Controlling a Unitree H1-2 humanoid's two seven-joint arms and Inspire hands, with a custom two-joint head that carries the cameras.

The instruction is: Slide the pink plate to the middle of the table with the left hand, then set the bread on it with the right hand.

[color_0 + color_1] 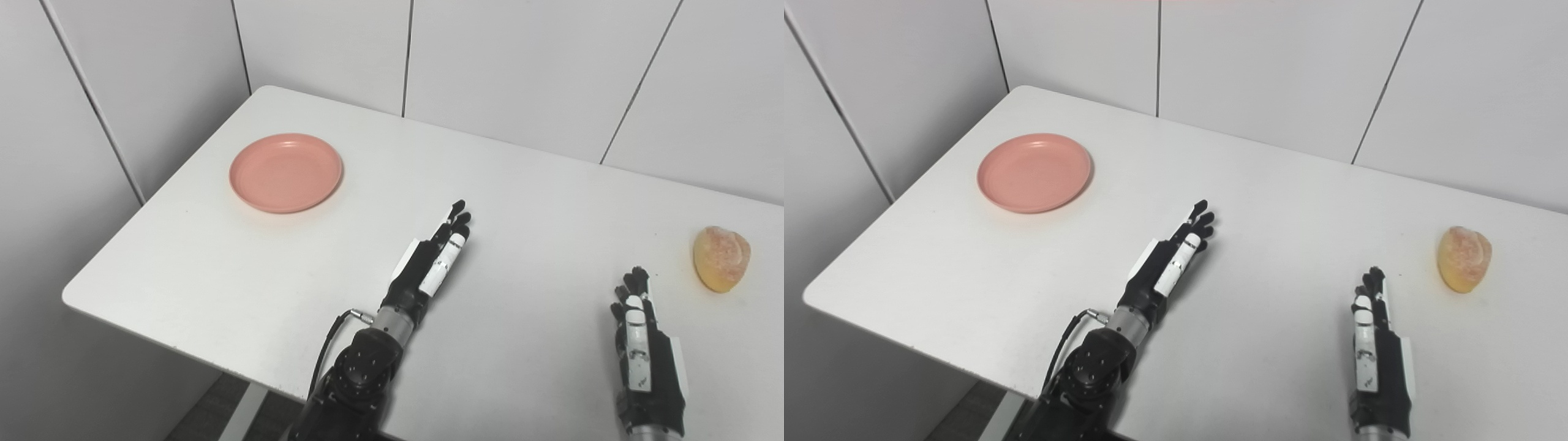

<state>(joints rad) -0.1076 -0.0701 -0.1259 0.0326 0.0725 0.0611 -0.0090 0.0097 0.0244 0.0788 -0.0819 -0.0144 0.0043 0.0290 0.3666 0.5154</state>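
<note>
A round pink plate [285, 172] lies empty on the white table [527, 202] toward its far left corner. A golden piece of bread [721, 258] lies at the right side of the table. My left hand [433, 257] is open with fingers stretched out, hovering near the middle of the table, to the right of and nearer than the plate, not touching it. My right hand [640, 331] is open and empty at the front right, to the left of and nearer than the bread. Both hands also show in the right eye view: the left hand [1176, 260] and the right hand [1372, 331].
White wall panels [502, 61] stand behind and to the left of the table. The table's left edge [153, 202] runs just past the plate, and its front edge [184, 352] lies near my left arm.
</note>
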